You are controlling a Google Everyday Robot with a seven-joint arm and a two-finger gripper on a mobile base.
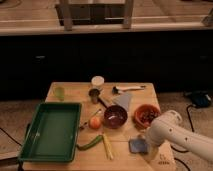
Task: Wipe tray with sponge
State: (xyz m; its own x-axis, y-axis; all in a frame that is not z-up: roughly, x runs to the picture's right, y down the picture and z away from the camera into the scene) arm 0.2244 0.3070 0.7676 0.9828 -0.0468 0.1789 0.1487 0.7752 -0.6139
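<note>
**Desk inventory: arm, sponge, tray and tableware**

Item 1. Gripper (146, 146): end of a white, rounded arm (177, 134) entering from the lower right. It hangs low over the desk's front right corner, just at the right edge of the sponge. The fingers are mostly hidden under the arm housing; they stand apart, clamped on nothing.

Item 2. Sponge (137, 145): small blue-grey rectangular pad, flat on the wood, near the front edge of the desk, well apart from the tray.

Item 3. Orange-red bowl (146, 115): round, just behind the arm, holding a dark, lumpy content that cannot be identified.

Item 4. Dark bowl (115, 116): round, maroon-brown, glossy interior with a pale glint; contents cannot be told.

Item 5. Folded cloth (123, 101): pale blue-grey, triangular, behind the dark bowl.

Item 6. Orange fruit (95, 122): small, round, just left of the dark bowl.

Item 7. Green vegetable (91, 144) and pale yellow stick (107, 146): both long and thin, lying side by side near the front of the desk.

Item 8. Tray (50, 131): large, rectangular, dark-green plastic with raised rim, occupying the left front of the desk; interior bare and smooth.

Item 9. Rear row: pale green cup (59, 92), metal cup (94, 95), white round container (97, 81), and a white-handled utensil (128, 88).

Item 10. Desk (75, 92): light wood, plank surface.
</note>
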